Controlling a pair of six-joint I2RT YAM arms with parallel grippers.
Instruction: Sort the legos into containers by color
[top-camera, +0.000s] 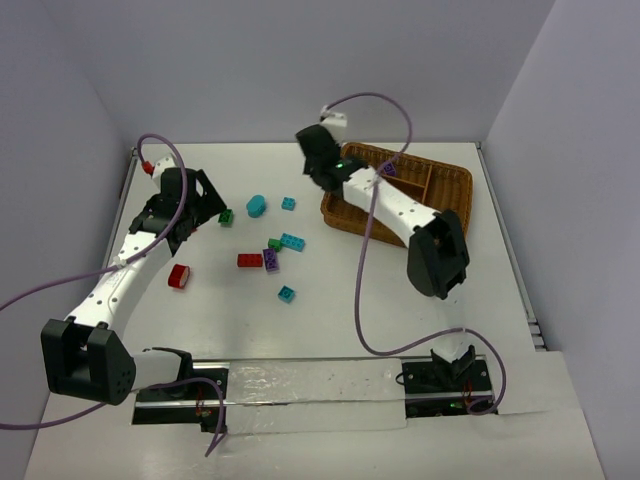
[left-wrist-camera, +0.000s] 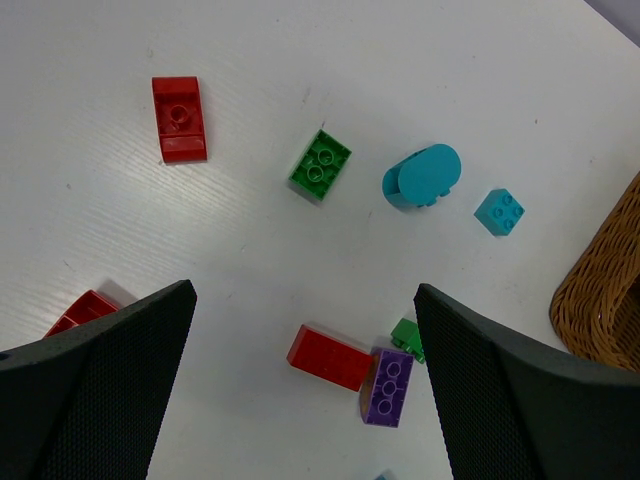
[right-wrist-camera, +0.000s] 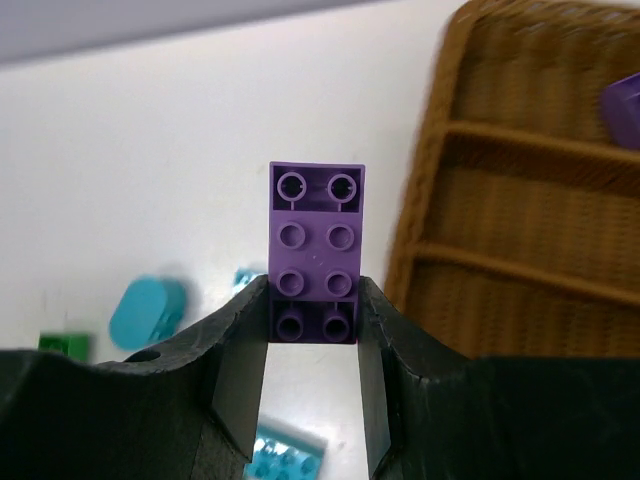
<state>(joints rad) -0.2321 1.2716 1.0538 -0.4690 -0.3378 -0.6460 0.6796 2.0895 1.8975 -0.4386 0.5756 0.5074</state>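
Observation:
My right gripper (right-wrist-camera: 314, 305) is shut on a purple lego (right-wrist-camera: 316, 240), held above the table just left of the wicker tray (right-wrist-camera: 470, 150); in the top view the gripper (top-camera: 318, 152) is at the tray's (top-camera: 455, 205) far left corner. Another purple lego (right-wrist-camera: 622, 105) lies in a tray slot (top-camera: 388, 170). My left gripper (left-wrist-camera: 304, 295) is open and empty above the table (top-camera: 200, 205). Below it lie a red lego (left-wrist-camera: 330, 357), a purple lego (left-wrist-camera: 388, 385) and a green one (left-wrist-camera: 406, 338).
More legos lie loose on the table: a green one (top-camera: 227, 216), a rounded teal one (top-camera: 257, 206), small teal ones (top-camera: 288, 203) (top-camera: 292, 241) (top-camera: 286, 293) and red ones (top-camera: 180, 276) (left-wrist-camera: 180, 130). Walls enclose the table at the back and sides.

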